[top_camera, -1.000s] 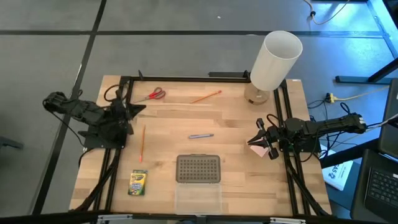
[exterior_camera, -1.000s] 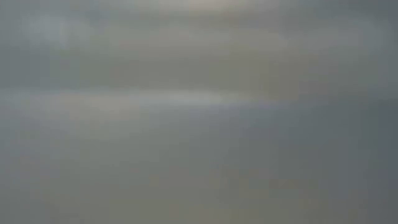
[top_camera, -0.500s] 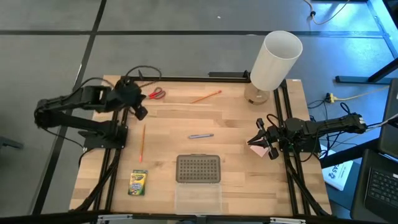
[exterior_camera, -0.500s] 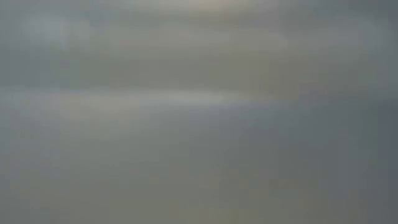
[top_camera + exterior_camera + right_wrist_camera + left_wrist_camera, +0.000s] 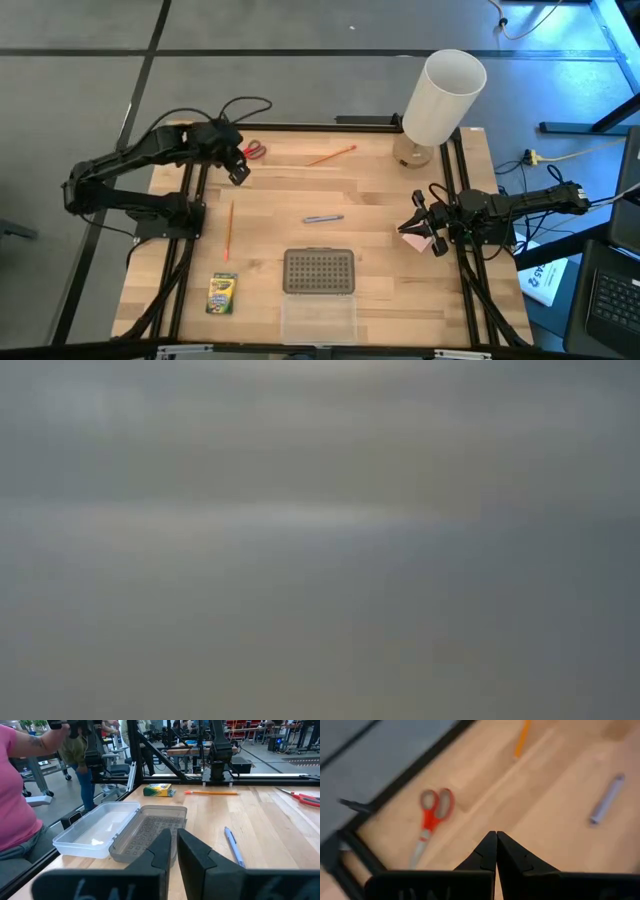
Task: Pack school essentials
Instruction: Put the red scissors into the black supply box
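Note:
The red-handled scissors lie flat near the table's far left corner. My left gripper hovers just on their near side, shut and touching nothing. One orange pencil lies by the far edge, and another lies left of centre. The bluish-purple pen rests mid-table. The green-and-yellow crayon box lies near the left front. The pink block lies on the table at the right edge, beneath my right gripper, which is slightly open and waiting.
The clear box lies open at the near edge, its grey dotted lid folded flat beside it. A tall white cylinder stands at the far right corner. Black frame rails border the table. A person in pink stands beyond the near edge. The low view shows only grey blur.
My left arm has moved from its resting spot at the table's left edge. It has reached toward the far edge and rightward, bringing its gripper beside the scissors. The objects on the table have stayed where they were.

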Available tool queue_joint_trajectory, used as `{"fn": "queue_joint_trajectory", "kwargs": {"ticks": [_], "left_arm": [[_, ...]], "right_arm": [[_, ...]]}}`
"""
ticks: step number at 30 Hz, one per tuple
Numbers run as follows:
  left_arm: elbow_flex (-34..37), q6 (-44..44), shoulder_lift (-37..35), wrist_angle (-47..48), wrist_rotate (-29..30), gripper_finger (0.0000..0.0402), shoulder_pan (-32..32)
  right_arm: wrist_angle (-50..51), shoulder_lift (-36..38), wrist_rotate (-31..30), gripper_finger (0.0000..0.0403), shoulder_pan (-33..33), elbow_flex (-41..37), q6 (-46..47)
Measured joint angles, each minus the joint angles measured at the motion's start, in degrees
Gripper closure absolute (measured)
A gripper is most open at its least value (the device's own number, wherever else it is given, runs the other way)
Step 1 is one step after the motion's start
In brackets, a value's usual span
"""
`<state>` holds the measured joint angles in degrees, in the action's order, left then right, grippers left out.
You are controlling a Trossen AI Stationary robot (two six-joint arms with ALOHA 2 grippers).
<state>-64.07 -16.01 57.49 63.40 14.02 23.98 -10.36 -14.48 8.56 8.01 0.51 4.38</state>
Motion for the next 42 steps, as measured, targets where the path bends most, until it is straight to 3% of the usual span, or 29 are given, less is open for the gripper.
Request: {"fn": "queue_joint_trajectory", "kwargs": {"ticks": [8,22,33,42], "left_arm": [[0.0,5.8,5.0,-1.3,-1.2,0.0398,1.8],[0.0,6.1,18.4,-1.1,-6.3,0.0306,9.2],[0.0,12.0,30.0,-9.3,-9.2,0.0303,16.8],[0.0,11.8,38.8,-14.1,-9.0,0.0303,19.4]], "right_arm": [[0.0,0.0,0.0,0.0368,0.0,0.0,0.0],[0.0,0.0,-2.1,0.0368,0.0,0.0,1.7],[0.0,0.0,-3.0,0.0368,0.0,0.0,1.5],[0.0,0.0,-3.0,0.0368,0.0,0.0,2.9]]}}
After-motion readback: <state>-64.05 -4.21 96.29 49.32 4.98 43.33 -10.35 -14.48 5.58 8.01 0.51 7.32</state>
